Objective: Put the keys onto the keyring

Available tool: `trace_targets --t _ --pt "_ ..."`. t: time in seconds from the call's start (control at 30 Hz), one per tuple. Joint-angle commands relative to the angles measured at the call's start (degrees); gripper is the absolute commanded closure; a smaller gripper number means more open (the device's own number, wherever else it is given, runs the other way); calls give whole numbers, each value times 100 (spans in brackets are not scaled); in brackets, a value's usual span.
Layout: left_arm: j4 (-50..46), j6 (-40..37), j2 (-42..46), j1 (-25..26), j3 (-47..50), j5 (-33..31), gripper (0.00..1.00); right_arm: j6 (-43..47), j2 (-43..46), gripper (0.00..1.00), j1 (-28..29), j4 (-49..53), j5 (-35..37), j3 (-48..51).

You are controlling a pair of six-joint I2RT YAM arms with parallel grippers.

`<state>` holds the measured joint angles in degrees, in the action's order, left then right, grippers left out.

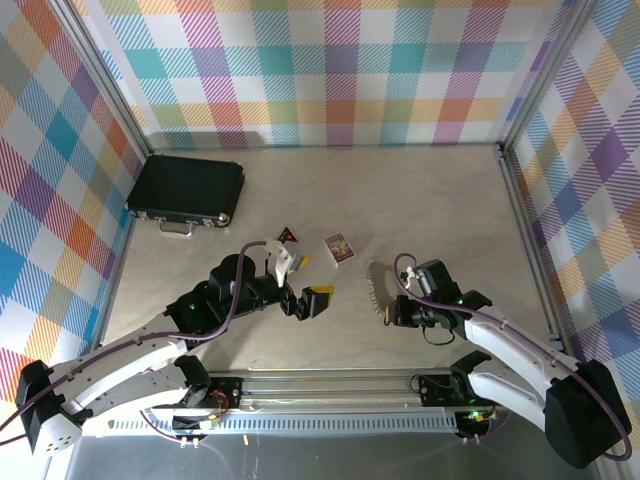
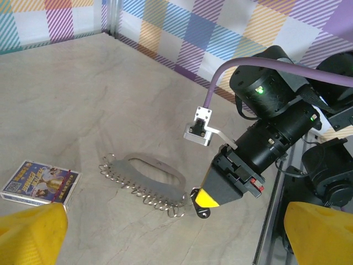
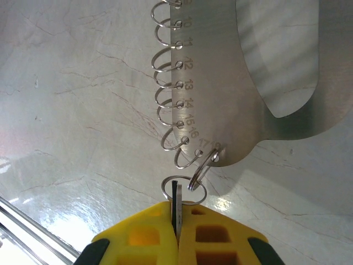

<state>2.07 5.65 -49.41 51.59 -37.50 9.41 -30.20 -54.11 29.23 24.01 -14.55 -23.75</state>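
Marbled tabletop [image 1: 420, 200] bears a silvery numbered keyring [image 3: 220, 83]; right gripper [image 3: 177, 212] pinches the key [image 3: 175, 194].

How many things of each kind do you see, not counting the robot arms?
black case: 1
purple card: 1
red-and-black triangle: 1
keyring: 1
key: 1
Total: 5
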Motion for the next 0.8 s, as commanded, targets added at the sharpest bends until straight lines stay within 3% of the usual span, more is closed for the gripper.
trace_targets --t 0.0,0.2,0.43,0.63,0.77 --pt "285 128 -5 -69 98 -86 0 -190 192 100 47 5 81 113" --pt "342 160 -23 -79 146 -180 0 -338 486 98 91 114 119 238" --pt "505 303 -124 -85 155 -250 0 -433 685 76 101 213 220 283" --pt "515 507 -102 -84 170 -852 0 -514 1047 68 100 419 346 289" --pt "195 723 -143 -88 57 -1613 0 -365 1234 61 100 752 620 -49"
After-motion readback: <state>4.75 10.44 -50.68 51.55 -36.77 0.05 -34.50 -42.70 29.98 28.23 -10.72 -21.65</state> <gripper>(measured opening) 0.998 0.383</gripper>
